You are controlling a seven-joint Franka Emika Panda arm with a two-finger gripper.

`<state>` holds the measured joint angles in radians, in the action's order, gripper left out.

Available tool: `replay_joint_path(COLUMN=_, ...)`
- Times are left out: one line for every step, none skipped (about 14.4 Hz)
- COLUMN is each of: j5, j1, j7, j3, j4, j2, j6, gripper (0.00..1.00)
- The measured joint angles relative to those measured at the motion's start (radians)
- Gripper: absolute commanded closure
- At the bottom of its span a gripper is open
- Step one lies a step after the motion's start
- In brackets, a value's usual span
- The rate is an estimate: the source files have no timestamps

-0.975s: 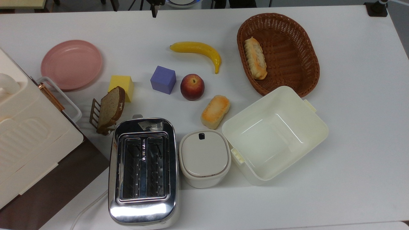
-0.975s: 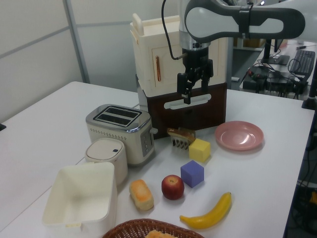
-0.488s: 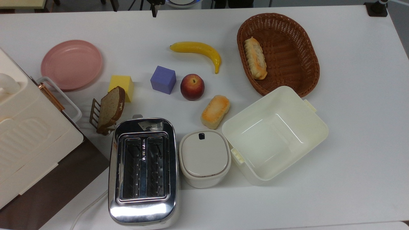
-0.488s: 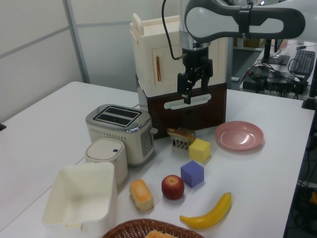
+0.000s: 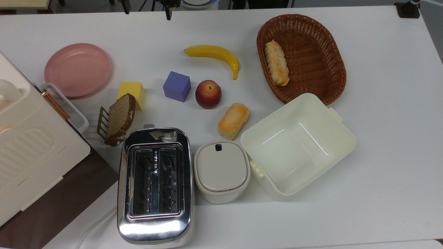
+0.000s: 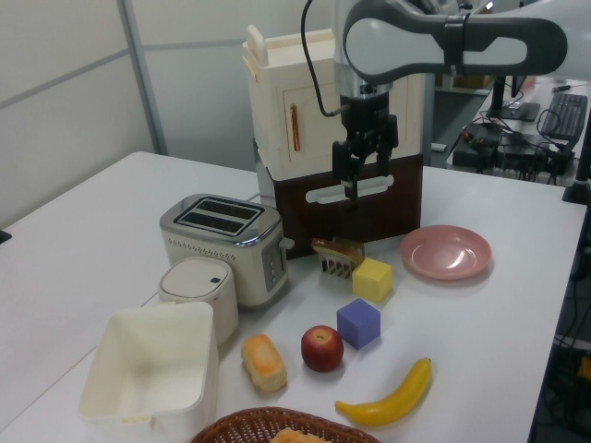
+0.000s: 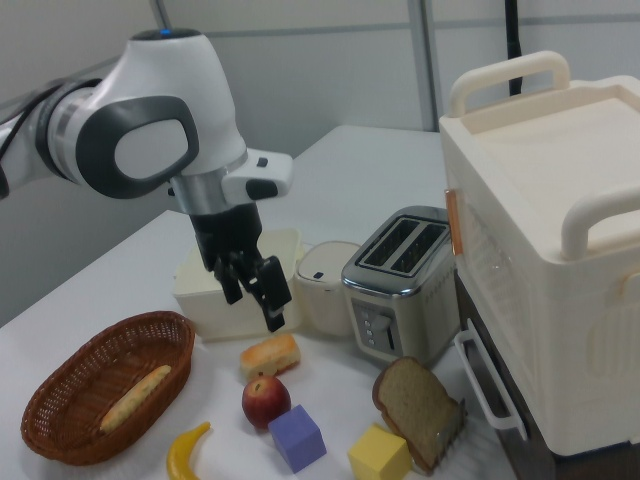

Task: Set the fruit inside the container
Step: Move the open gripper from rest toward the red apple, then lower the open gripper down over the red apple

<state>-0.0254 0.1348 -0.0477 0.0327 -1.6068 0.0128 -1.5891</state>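
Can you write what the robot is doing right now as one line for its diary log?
phase: approach | gripper: open, empty, high above table | fruit: on table beside purple cube | container: empty

Fruit (image 5: 208,94) open above; purple cube (image 5: 177,86), bun (image 5: 233,120) flank.

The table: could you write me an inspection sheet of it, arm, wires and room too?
Surface: white table, no spills seen.
Job's things: fruit on the table; container empty.
Clutter: banana, basket, two buns, two blocks, plate, toast, toaster, pot.
Gripper: gripper open, raised, holding nothing.
Cables: toaster cord; black cable on the arm.
Surroundings: cream cabinet, desks behind.
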Motion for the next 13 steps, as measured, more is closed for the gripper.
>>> replay_joint_path(j5=0.000, j1=-0.003, j7=0.000, j3=0.000, j4=-0.010, j2=0.000, j6=0.011, gripper=0.00)
replay_joint_path(j5=0.000, j1=-0.007, j7=0.000, j3=0.001, j4=-0.017, j2=0.000, j6=0.018, gripper=0.00)
replay_joint_path(j5=0.000, j1=-0.010, j7=0.000, j3=0.001, j4=-0.022, j2=0.000, j6=0.020, gripper=0.00)
replay_joint_path(j5=0.000, j1=-0.011, j7=0.000, j3=0.002, j4=-0.025, j2=0.000, j6=0.021, gripper=0.00)
replay_joint_path(j5=0.000, j1=-0.013, j7=0.000, j3=0.003, j4=-0.027, j2=0.000, j6=0.021, gripper=0.00)
replay_joint_path(j5=0.000, j1=-0.015, j7=0.000, j3=0.003, j4=-0.034, j2=0.000, j6=0.022, gripper=0.00)
replay_joint_path(j5=0.000, j1=-0.023, j7=0.000, j3=0.003, j4=-0.049, j2=0.000, j6=0.022, gripper=0.00)
replay_joint_path(j5=0.009, j1=-0.032, j7=-0.006, j3=0.004, j4=-0.068, j2=0.001, j6=0.019, gripper=0.00)
replay_joint_path(j5=0.044, j1=-0.038, j7=-0.053, j3=0.004, j4=-0.086, j2=0.002, j6=0.001, gripper=0.00)
replay_joint_path(j5=0.096, j1=-0.042, j7=-0.174, j3=0.004, j4=-0.120, j2=0.003, j6=-0.044, gripper=0.00)
replay_joint_path(j5=0.113, j1=-0.047, j7=-0.265, j3=0.004, j4=-0.144, j2=0.004, j6=-0.064, gripper=0.00)
replay_joint_path(j5=0.121, j1=-0.054, j7=-0.344, j3=0.004, j4=-0.168, j2=0.006, j6=-0.076, gripper=0.00)
replay_joint_path(j5=0.122, j1=-0.066, j7=-0.410, j3=0.005, j4=-0.188, j2=0.009, j6=-0.086, gripper=0.00)
